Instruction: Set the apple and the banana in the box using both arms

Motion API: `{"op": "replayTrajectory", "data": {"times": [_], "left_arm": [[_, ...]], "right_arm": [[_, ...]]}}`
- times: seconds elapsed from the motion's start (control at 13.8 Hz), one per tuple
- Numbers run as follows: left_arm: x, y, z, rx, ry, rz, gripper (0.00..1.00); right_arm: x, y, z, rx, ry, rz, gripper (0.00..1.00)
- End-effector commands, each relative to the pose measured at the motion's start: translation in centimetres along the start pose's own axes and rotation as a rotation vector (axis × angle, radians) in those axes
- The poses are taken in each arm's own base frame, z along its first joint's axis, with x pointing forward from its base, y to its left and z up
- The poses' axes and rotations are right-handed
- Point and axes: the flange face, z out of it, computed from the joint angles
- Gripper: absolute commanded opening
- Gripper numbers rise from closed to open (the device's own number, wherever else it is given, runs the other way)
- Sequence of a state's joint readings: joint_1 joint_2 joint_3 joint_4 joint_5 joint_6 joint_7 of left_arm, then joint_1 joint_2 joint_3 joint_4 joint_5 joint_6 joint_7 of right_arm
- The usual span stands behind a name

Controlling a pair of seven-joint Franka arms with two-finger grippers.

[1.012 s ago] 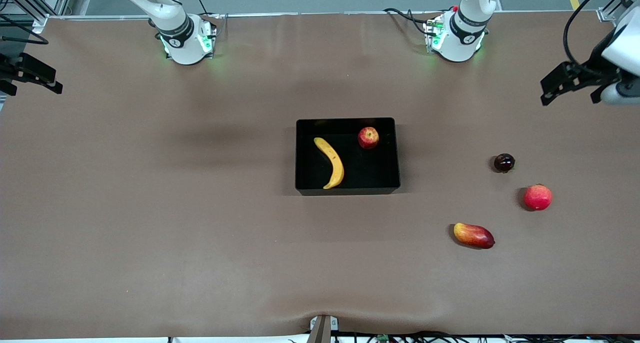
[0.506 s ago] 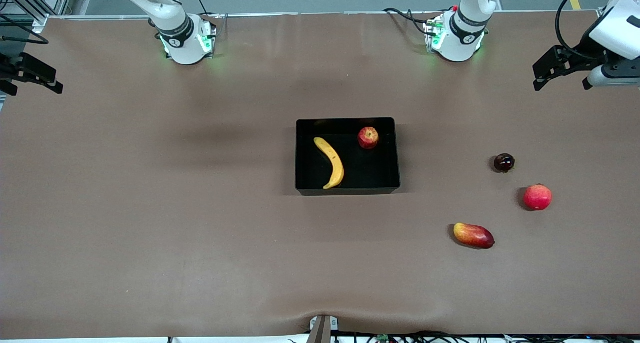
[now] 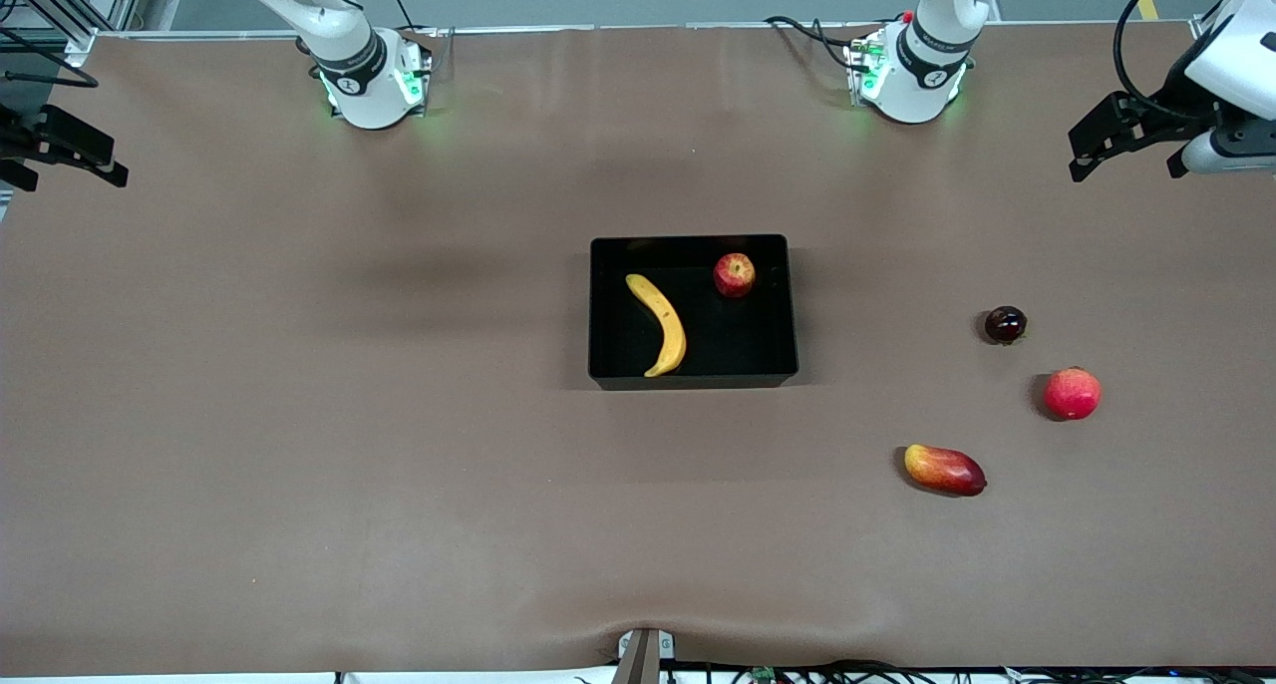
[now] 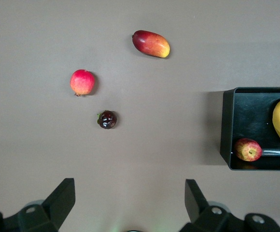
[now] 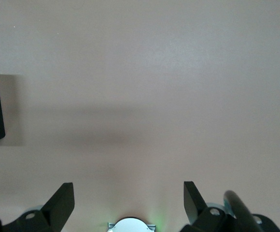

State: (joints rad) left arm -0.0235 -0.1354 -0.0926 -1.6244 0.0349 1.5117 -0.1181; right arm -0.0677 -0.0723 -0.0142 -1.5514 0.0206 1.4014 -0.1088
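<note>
Banana (image 3: 659, 324) in box (image 3: 788, 310), long axis toward front camera, beside apple (image 3: 734, 274). Left gripper (image 4: 129, 203), right gripper (image 5: 129, 203): jaws apart, probably empty.

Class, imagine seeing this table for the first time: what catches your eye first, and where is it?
The black box at mid-table, holding the banana and the apple. Next, three loose fruits toward the left arm's end: a mango-like fruit, a pink-red fruit and a small dark fruit.
</note>
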Motion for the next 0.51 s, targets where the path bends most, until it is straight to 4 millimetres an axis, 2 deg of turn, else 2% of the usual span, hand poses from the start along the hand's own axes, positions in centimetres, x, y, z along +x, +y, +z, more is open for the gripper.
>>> {"op": "replayTrajectory", "data": {"times": [0.0,0.43], "left_arm": [[0.37,-0.43,-1.01,-0.008,0.024,-0.008,1.0],[0.7,-0.66,-0.81,-0.001,0.021,-0.011,1.0]], "right_arm": [[-0.24,0.08,-0.12,0.019,-0.001,0.005,1.0],[-0.21,-0.23,-0.11,0.019,-0.002,-0.001,1.0]]}}
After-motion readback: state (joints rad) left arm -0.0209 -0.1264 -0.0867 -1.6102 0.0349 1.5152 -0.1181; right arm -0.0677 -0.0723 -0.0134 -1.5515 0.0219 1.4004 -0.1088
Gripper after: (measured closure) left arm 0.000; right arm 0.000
